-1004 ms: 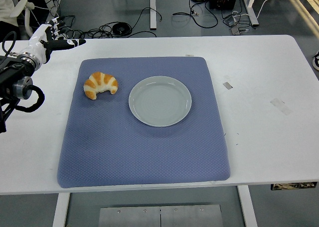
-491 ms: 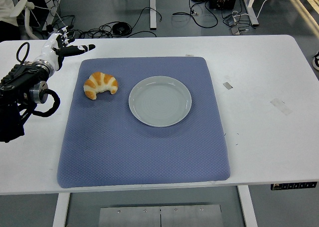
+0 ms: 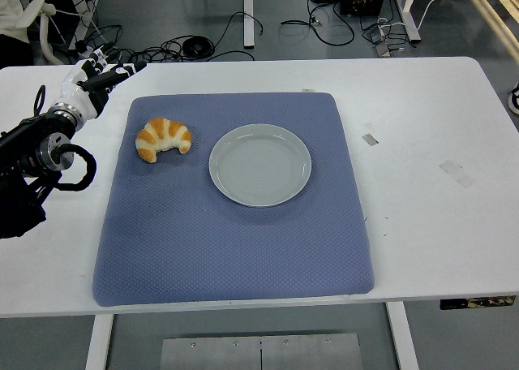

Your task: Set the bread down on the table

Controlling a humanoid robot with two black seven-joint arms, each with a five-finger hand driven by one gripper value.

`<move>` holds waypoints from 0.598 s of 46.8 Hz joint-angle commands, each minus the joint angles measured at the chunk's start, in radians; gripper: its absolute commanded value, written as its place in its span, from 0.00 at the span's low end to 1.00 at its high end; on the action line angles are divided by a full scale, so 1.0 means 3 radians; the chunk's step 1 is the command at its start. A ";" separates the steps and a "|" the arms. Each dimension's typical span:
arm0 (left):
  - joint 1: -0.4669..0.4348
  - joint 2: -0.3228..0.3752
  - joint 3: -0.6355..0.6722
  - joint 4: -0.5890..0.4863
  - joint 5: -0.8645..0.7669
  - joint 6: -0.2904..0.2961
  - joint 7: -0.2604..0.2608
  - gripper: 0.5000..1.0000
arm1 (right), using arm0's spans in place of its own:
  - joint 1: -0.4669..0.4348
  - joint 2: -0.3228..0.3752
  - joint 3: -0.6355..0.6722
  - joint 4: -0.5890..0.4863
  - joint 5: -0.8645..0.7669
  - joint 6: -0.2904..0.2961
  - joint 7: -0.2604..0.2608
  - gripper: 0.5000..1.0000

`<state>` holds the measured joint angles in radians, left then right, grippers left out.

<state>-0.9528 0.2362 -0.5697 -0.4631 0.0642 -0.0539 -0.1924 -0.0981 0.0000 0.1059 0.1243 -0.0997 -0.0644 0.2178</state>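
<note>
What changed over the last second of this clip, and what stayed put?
The left arm came further in from the left edge, and the left hand shifted a little over the table's far-left corner, fingers extended and holding nothing. The croissant, plate and blue mat did not move.

Only the left arm (image 3: 36, 155) shows up here, coming in from the left edge, black with a cable loop hanging off the wrist section. The left hand (image 3: 96, 79) sits at the far end of it, white at the knuckles, dark fingers (image 3: 122, 70) stretched out straight and a bit spread, pointing away and rightward, holding nothing.
</note>
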 commanded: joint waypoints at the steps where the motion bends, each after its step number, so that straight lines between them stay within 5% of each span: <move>1: 0.0031 0.0005 -0.0171 -0.0001 -0.0030 -0.0168 -0.0003 0.96 | 0.0000 0.0000 0.0000 0.0000 0.0000 0.0000 0.0000 1.00; 15: 0.0098 0.0026 -0.0622 -0.0001 -0.0096 -0.0332 -0.0003 0.96 | 0.0000 0.0000 0.0000 0.0000 0.0000 0.0000 0.0000 1.00; 28: 0.0144 0.0026 -0.0602 0.0005 -0.0101 -0.0362 0.0007 0.96 | 0.0000 0.0000 0.0000 0.0000 0.0000 0.0000 0.0000 1.00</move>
<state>-0.9104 0.2452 -0.7525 -0.4631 0.0322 -0.1582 -0.1919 -0.0982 0.0000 0.1059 0.1243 -0.0997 -0.0644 0.2178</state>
